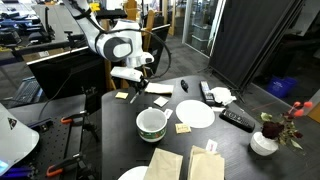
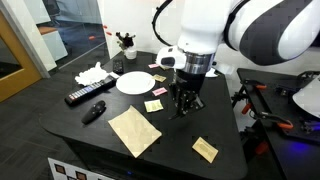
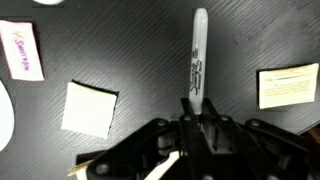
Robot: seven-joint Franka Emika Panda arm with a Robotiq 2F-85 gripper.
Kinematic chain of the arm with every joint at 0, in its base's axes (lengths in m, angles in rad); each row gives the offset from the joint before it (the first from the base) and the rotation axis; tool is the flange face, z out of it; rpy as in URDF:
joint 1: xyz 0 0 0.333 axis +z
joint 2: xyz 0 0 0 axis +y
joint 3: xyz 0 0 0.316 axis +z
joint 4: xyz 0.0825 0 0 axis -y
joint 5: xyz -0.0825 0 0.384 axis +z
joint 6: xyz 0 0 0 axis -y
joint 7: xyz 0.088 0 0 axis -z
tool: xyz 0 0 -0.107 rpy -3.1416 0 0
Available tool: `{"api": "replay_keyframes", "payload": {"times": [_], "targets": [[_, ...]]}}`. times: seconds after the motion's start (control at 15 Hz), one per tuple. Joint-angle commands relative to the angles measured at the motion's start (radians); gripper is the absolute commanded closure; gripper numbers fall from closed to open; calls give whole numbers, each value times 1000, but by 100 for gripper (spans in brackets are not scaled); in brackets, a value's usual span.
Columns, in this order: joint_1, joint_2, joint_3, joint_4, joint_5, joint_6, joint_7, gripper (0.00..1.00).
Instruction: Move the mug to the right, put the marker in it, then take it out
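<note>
In the wrist view my gripper (image 3: pixel 190 110) is shut on the lower end of the marker (image 3: pixel 198 50), a slim stick with a pale cap and dark script on its barrel. The marker points away from me over the black tabletop. The mug (image 1: pixel 151 122), white with a dark green band, stands upright on the table, nearer the camera than my gripper (image 1: pixel 135 90) and apart from it. In an exterior view my gripper (image 2: pixel 185 100) hangs low over the table, with the mug (image 2: pixel 167 60) in front of it. The marker can be made out in only one exterior view.
A flat white plate (image 1: pixel 195 113) lies right of the mug. A black remote (image 1: pixel 237 118) and a flower pot (image 1: pixel 264 140) sit further right. Paper notes (image 3: pixel 90 108) (image 3: pixel 288 85) lie on either side of the marker. Beige napkins (image 1: pixel 185 165) lie at the front edge.
</note>
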Motion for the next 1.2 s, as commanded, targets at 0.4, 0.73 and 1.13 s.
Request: {"api": "replay_keyframes", "payload": {"times": [0.4, 0.73, 1.13], "targets": [[-60, -299, 6, -185, 159, 36, 65, 96], [-56, -386, -50, -233, 237, 67, 132, 96], [-78, -458, -125, -272, 132, 94, 401, 96]]}}
